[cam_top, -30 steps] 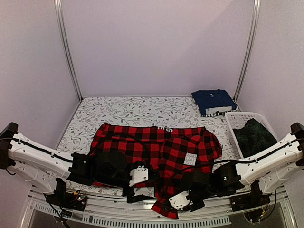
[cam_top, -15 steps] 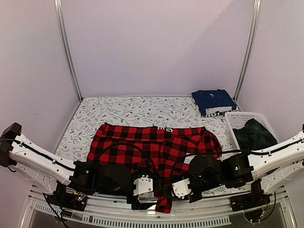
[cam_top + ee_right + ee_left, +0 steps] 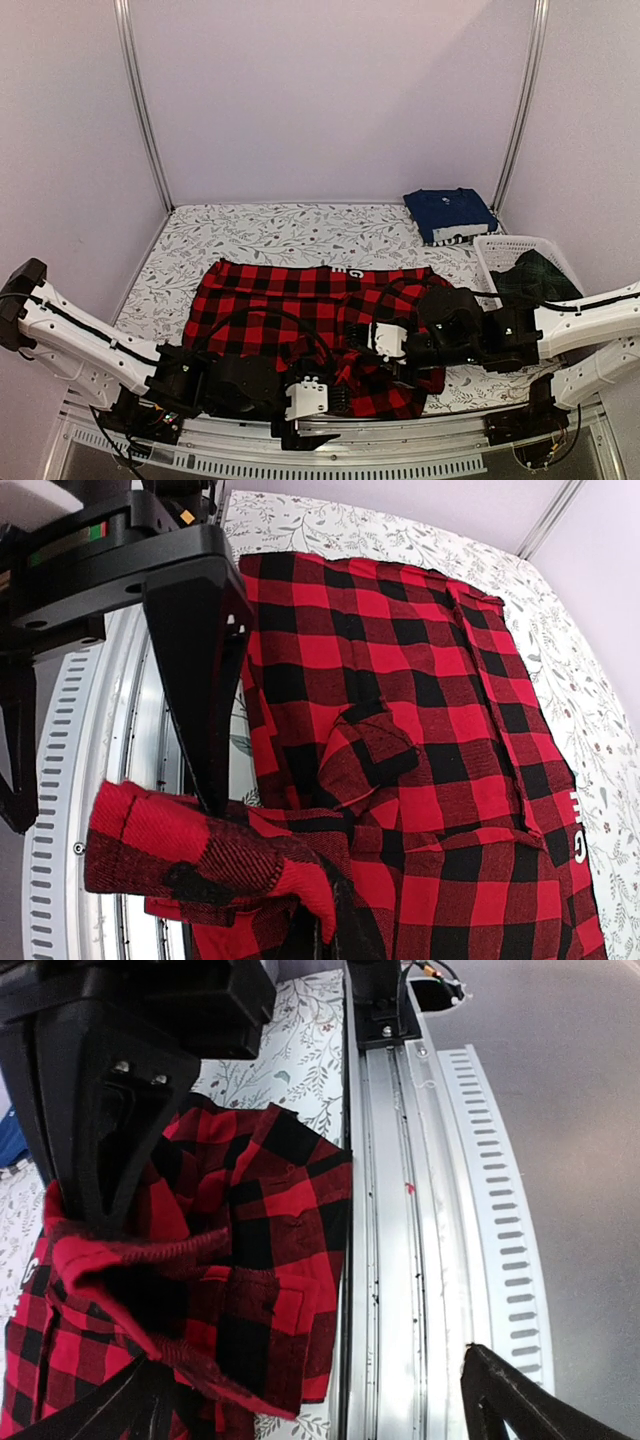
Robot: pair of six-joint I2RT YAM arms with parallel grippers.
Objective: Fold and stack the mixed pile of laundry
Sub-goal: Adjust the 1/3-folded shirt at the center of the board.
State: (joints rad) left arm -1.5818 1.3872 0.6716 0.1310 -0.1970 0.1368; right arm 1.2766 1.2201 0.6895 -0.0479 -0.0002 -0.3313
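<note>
A red-and-black checked flannel shirt [image 3: 300, 305] lies spread across the middle of the table. My right gripper [image 3: 372, 342] is shut on the shirt's near edge and holds it raised and doubled over the shirt's body; the pinched fold [image 3: 220, 860] bunches at my right gripper [image 3: 335, 935]. My left gripper [image 3: 335, 398] hangs open at the table's near edge beside the shirt's corner [image 3: 290, 1210], its fingertips [image 3: 530, 1405] wide apart and holding nothing. A navy folded garment [image 3: 448, 212] lies at the back right. A dark plaid garment [image 3: 535, 282] sits in the basket.
The white lattice basket [image 3: 492, 258] stands at the right edge of the floral table cloth [image 3: 250, 235]. A metal rail [image 3: 420, 1220] runs along the near table edge under my left gripper. Upright frame posts stand at both back corners.
My right gripper closed on the shirt's near edge, which hung over the rail, and carried it up and away from the rail over the shirt. My left gripper slid right along the near edge.
</note>
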